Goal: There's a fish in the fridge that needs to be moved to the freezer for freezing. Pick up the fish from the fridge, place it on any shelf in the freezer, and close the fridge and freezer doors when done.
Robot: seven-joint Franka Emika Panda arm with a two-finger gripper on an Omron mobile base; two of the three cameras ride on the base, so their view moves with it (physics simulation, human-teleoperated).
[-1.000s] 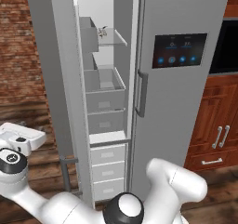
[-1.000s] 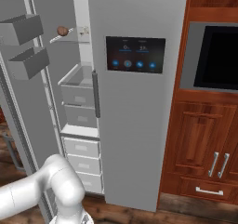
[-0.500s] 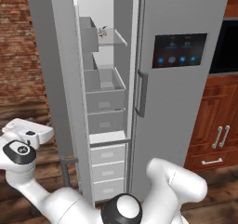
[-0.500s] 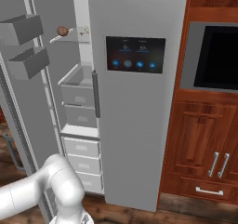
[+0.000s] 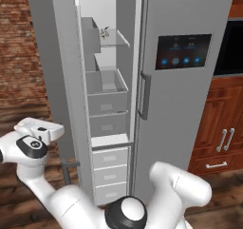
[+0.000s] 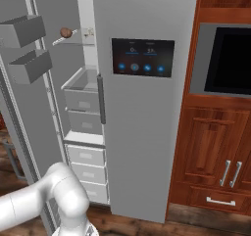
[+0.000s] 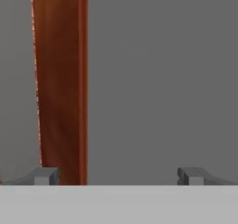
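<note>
Overhead-left, the freezer (image 5: 107, 123) stands open, its narrow door (image 5: 54, 81) swung out at 9 o'clock; fridge door (image 5: 187, 81) with dark panel (image 5: 183, 51) shut at 3 o'clock. Small glass shelf (image 5: 115, 39) near the top carries a tiny pale fish (image 5: 105, 32) at its back, beside a brown item (image 6: 65, 32). Gripper (image 7: 118, 175): jaws spread wide, holding nothing, facing grey surface and a brown strip (image 7: 60, 79).
</note>
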